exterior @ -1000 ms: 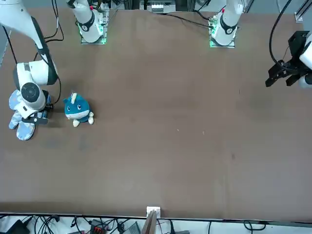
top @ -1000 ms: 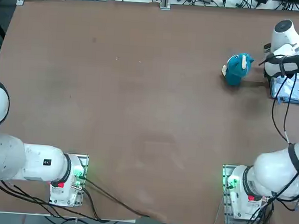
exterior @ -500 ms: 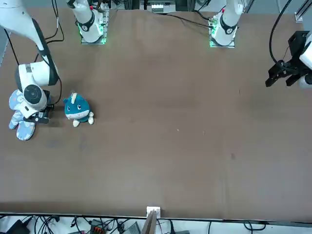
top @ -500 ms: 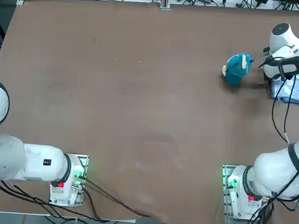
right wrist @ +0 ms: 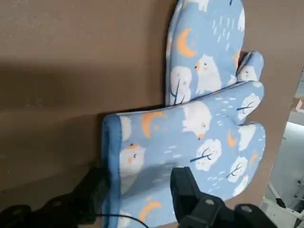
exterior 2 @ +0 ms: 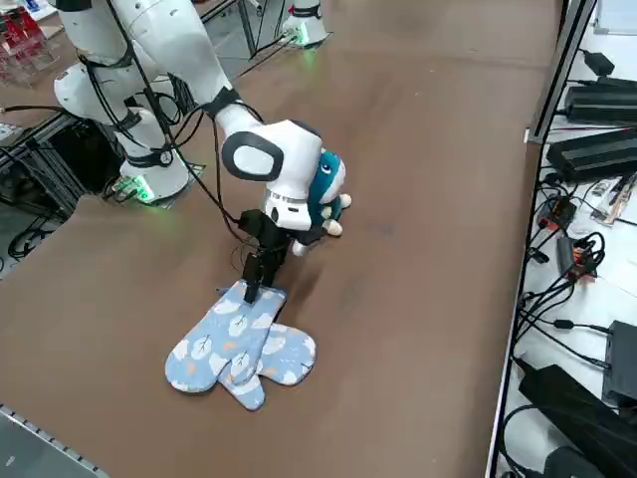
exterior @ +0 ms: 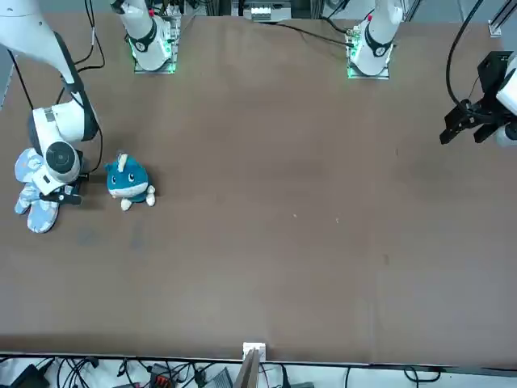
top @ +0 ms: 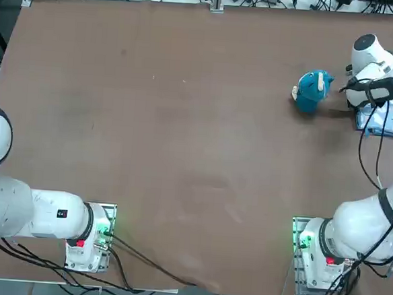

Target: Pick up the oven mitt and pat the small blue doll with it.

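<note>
Right wrist view gives you the clearest read: the claw sits low over the cuff end of the oven mitt, fingers parted with the blue-bound cuff edge between them, one finger at the outer side of the hem and the other finger on top of the printed fabric. It is not yet closed; nothing is held.

Change over the last second: in the top view the arm's wrist has crept toward the robot's base and the claw has settled onto the cuff. The mitts and the small blue doll have not shifted. You can judge from this that the approach is done and the closing pinch comes next; lift and pat are still ahead.

Position: the oven mitt lies flat on the surface at the robot's far right, overlapping a second mitt of the same print. The doll stands just beside the claw, toward the surface's middle, apart from both mitts.

Orientation: in the right side view the mitt's long axis runs from the cuff under the claw out toward the near left edge of the surface, fingertip end pointing away from the doll. The two mitts fan apart slightly from a shared cuff end. Watch that the pinch takes only the upper mitt; whether the lower cuff also lies between the fingers, you cannot tell.
</note>
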